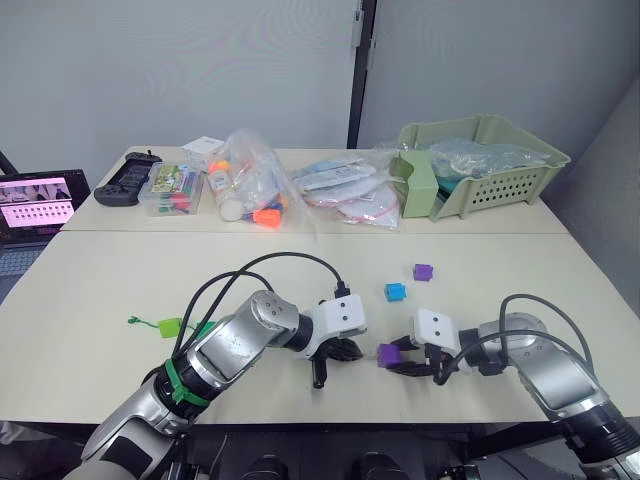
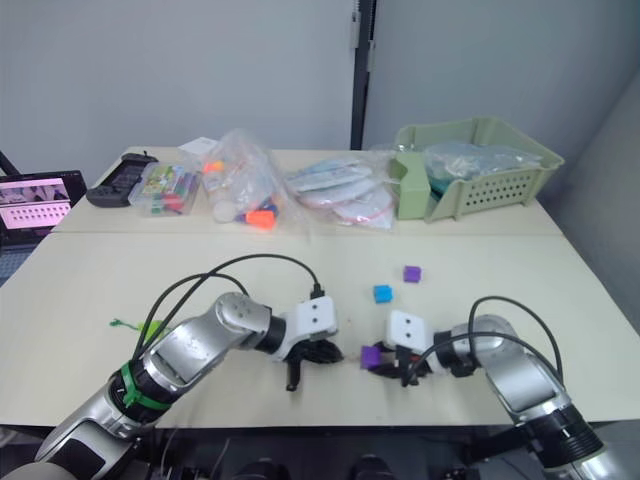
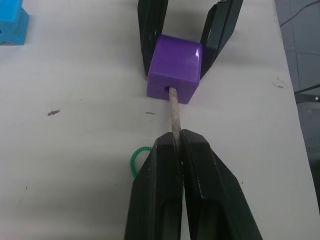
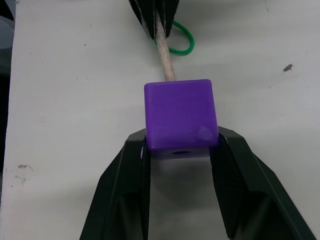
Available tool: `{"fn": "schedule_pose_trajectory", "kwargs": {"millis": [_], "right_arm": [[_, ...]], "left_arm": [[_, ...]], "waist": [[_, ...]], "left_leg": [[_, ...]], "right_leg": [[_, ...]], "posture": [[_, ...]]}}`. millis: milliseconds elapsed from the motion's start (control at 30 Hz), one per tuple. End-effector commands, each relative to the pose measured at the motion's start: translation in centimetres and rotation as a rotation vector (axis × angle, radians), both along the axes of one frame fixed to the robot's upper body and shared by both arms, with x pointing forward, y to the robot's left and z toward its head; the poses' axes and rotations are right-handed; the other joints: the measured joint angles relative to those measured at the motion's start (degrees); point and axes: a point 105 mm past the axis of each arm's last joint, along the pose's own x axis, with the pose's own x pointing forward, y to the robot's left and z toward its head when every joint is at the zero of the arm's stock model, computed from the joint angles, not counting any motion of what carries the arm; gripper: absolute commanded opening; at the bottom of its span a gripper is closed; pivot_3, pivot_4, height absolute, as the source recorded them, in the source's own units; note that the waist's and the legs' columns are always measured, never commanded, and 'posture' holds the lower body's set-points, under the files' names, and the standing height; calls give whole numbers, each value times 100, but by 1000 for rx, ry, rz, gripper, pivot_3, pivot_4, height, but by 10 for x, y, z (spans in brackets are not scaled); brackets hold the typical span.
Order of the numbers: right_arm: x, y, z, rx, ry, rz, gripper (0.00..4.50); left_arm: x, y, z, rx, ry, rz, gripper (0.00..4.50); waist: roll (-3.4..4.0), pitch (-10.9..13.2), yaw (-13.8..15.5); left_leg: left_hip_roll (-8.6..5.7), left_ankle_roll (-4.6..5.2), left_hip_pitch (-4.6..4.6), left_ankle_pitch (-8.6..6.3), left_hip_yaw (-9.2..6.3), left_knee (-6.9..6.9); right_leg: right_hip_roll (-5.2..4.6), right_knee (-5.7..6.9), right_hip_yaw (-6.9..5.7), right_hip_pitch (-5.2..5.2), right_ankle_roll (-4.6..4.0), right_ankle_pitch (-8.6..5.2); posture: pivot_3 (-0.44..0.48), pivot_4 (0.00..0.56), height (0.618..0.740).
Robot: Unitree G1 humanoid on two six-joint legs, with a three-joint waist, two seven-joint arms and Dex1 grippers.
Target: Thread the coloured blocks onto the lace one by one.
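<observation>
Near the front edge of the tabletop (image 1: 120, 270), the left tool (image 3: 176, 150) is clenched on the pale stiff tip (image 3: 173, 112) of the lace (image 1: 165, 325), and that tip enters the hole in the side of a purple cube (image 3: 175, 67). The right tool (image 4: 180, 150) grasps this cube between its two black fingers (image 4: 125, 185), holding it just above the tabletop surface. A loop of green cord (image 3: 136, 160) lies beside the left tool, and the lace's green tab end rests toward the left front part of the tabletop. A blue cube (image 1: 395, 291) and a second purple cube (image 1: 423, 271) sit apart from each other, farther from the front edge than the two tools.
</observation>
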Motion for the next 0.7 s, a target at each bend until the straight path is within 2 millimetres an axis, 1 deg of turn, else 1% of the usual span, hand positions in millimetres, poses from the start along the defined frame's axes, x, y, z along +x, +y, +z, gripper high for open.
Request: {"fn": "schedule_pose_trajectory", "kwargs": {"millis": [33, 200, 333, 400, 467, 533, 600, 633, 700], "right_arm": [[-7, 13, -6, 2, 28, 41, 1166], [-4, 18, -7, 9, 26, 36, 1166], [0, 20, -5, 14, 16, 27, 1166], [3, 21, -4, 14, 10, 22, 1166], [4, 21, -4, 17, 7, 18, 1166], [4, 21, -3, 19, 6, 12, 1166], [4, 20, -4, 16, 6, 7, 1166], [3, 19, -4, 14, 7, 5, 1166], [2, 16, -5, 10, 10, -2, 1166]], "left_arm": [[-7, -18, 12, -56, -34, -77, 0], [-10, -27, 9, -79, -12, -101, 0], [-14, -45, 8, -154, -1, -146, 0], [-18, -53, 6, -198, 37, -166, 0], [-20, -56, 6, -231, 52, -179, 0], [-20, -53, 5, -248, 77, -169, 0], [-17, -47, 4, -241, 68, -158, 694], [-15, -43, 3, -233, 59, -159, 985], [-11, -35, 5, -224, 41, -161, 1587]], "waist": [[0, 0, 5], [0, 0, -4], [0, 0, -5], [1, -1, 8], [0, -1, 29], [-1, 0, 41], [-2, 0, 39], [-1, 0, 38], [-1, 0, 33]], "left_leg": [[-1, 0, 0, 0, 0, 0], [0, 0, 2, 0, 0, 0], [-1, 0, 4, 0, 0, 0], [-1, 0, 3, 0, 0, 0], [-3, 0, 11, 0, 2, 1], [-3, 0, 26, 0, 1, 7], [-2, -1, 57, 0, 1, 6], [-1, -1, 62, 0, 0, 4], [-1, -1, 62, 0, 0, 3]], "right_leg": [[-1, 0, 0, 0, 0, 0], [1, 0, 0, 1, 0, 0], [0, 2, 0, 2, 0, 0], [0, 2, 0, 3, 0, 0], [-3, 1, 1, 11, 0, 0], [-3, -1, 0, 32, 0, 0], [-3, -9, -1, 67, 5, -3], [-2, -14, -2, 73, 23, -14], [-2, -15, -2, 73, 28, -17]], "posture": [[0, 150, 740], [0, 150, 740], [0, 150, 740], [0, 150, 740], [0, 150, 740], [0, 150, 740], [0, 150, 740], [0, 150, 740], [0, 150, 740]]}}
